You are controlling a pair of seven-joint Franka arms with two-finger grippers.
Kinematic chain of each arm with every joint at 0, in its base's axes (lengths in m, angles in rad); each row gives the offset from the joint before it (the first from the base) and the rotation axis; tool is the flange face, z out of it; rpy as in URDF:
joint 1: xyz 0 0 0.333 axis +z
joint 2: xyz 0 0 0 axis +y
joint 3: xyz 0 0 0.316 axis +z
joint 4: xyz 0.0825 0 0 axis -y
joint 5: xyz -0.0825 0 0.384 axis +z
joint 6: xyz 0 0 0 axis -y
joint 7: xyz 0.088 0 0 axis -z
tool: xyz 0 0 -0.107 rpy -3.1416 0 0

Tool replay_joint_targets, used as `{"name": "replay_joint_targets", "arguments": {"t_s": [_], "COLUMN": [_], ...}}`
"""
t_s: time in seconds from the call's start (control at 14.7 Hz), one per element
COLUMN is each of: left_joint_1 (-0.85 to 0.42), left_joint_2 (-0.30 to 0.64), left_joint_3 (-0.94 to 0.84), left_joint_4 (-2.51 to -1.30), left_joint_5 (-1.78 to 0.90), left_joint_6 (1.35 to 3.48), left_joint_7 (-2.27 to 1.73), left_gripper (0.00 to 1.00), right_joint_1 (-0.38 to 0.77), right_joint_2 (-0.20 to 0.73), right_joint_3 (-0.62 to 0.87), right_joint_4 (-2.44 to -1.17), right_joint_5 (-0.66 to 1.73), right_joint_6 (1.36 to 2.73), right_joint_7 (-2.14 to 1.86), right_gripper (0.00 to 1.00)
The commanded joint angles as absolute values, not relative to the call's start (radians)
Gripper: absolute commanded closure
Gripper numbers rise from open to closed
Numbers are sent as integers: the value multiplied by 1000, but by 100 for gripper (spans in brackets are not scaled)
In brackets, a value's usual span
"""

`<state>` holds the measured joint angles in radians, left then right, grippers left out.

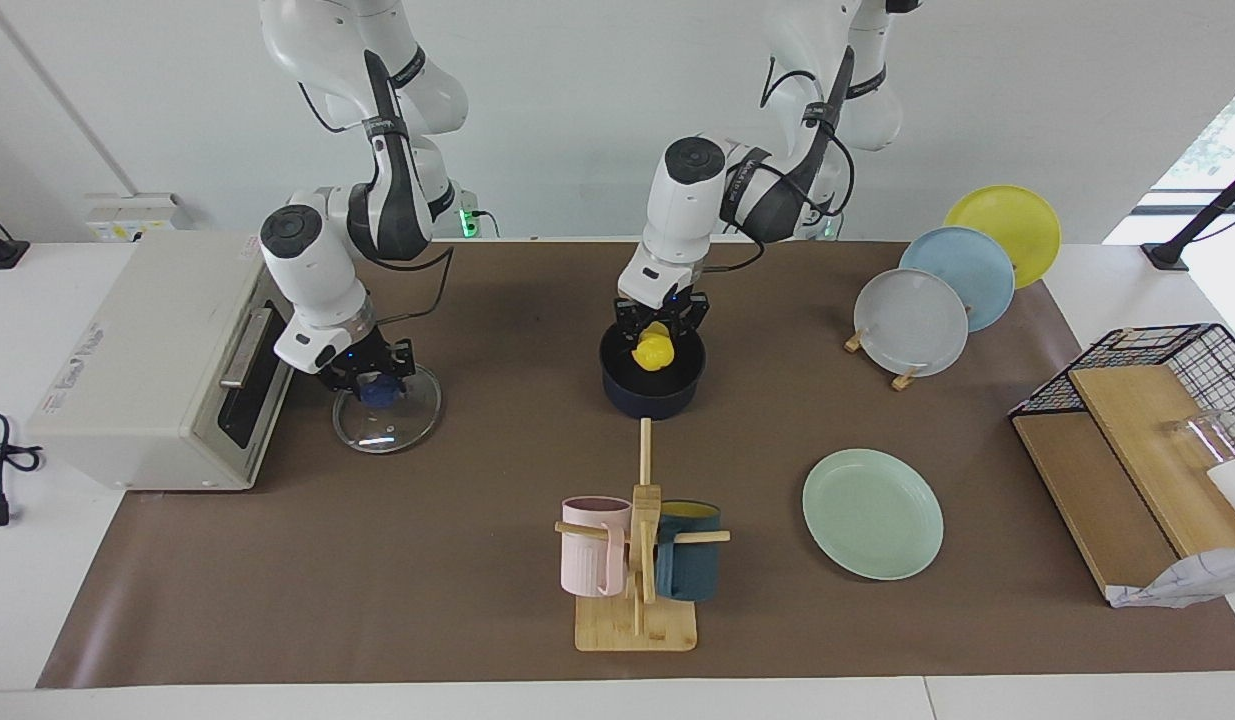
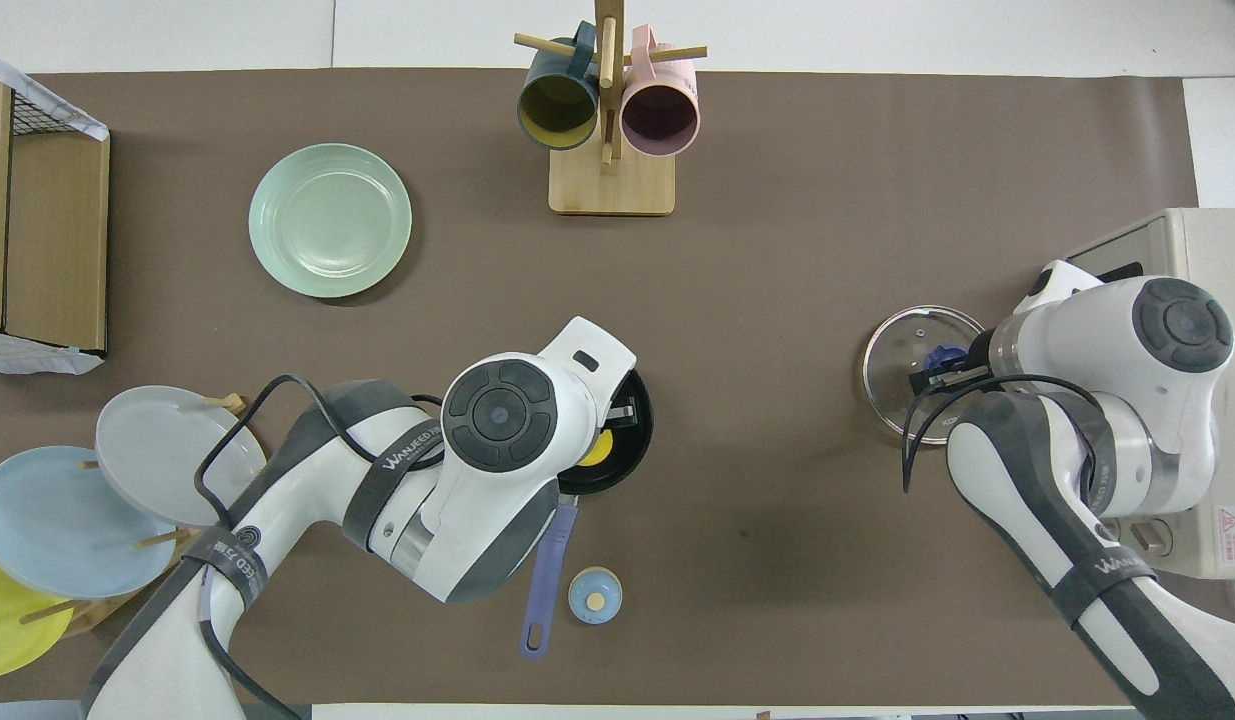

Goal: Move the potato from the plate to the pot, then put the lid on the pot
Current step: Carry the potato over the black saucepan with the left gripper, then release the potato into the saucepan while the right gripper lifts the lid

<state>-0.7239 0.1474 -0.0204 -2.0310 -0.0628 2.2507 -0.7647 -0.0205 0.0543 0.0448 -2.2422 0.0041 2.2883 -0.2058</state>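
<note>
The yellow potato sits between the fingers of my left gripper, right in the mouth of the dark blue pot. In the overhead view my left arm covers most of the pot; a bit of the potato and the pot's handle show. The mint-green plate lies bare, farther from the robots. The glass lid lies flat on the mat in front of the oven. My right gripper is down on its blue knob.
A toaster oven stands at the right arm's end. A mug rack with a pink and a teal mug stands farther out than the pot. A rack of upright plates and a wire basket are at the left arm's end. A small bell sits beside the pot handle.
</note>
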Motion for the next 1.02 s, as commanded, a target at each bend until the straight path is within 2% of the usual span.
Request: {"name": "replay_joint_targets", "arguments": {"t_s": [0.0,0.27,0.95], "left_joint_1": [-759,-772,-793], "left_joint_2": [137,149,187], "left_joint_3": [-2,-2,2], "left_joint_4": [-2092,-2120,-2138], "left_joint_5": [-58,-58,-41], "left_joint_6": [2313,2335,2395], "left_joint_7": [-770,-787,-805], "left_gripper": [100,100,100], "right_joint_1": [-9,26,107], "right_joint_2": [71,75,80], "right_joint_3": [49,49,51], "right_joint_4": [-2116,-1994,-1915], "right_joint_5": [12,12,9], "right_joint_6": [2166,2040,1977], "right_joint_7": [-218,-158,-46], "right_gripper": [100,100,100]}}
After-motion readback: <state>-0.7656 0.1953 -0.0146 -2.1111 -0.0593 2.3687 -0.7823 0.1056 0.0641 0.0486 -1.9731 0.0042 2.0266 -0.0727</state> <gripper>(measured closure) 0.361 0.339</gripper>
